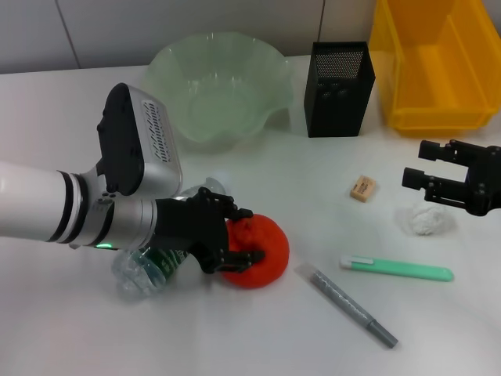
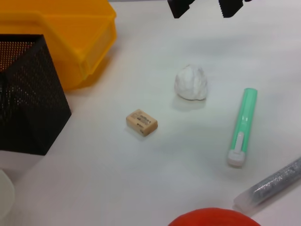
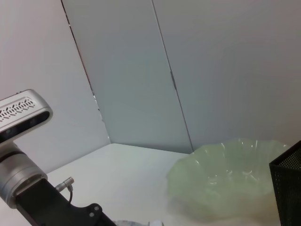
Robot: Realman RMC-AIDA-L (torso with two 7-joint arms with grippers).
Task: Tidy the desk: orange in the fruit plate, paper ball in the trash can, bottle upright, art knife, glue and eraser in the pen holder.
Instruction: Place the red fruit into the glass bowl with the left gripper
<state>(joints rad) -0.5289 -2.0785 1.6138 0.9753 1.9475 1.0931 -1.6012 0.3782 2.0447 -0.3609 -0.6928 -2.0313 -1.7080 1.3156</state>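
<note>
Orange (image 1: 257, 251) is at the left gripper's fingers, jaws still part open around it low on the surface (image 1: 235, 337), just beside the toppled bottle (image 1: 153, 265). Right gripper (image 1: 432, 177) is held above the paper ball (image 1: 424, 218), jaws spread wide and empty.

White desk (image 1: 235, 329) with scattered items

At the far side, the fruit plate (image 1: 223, 86), the pen holder (image 1: 338, 88) and the trash can (image 1: 434, 66) are set in a row. Nearer, the eraser (image 1: 362, 188), the paper ball (image 1: 423, 218), a green art knife (image 1: 397, 269) and a grey glitter glue tube (image 1: 351, 305) are spread apart. The orange (image 1: 262, 254) is seen beside the bottle (image 1: 149, 266), which is lying on its side.
</note>
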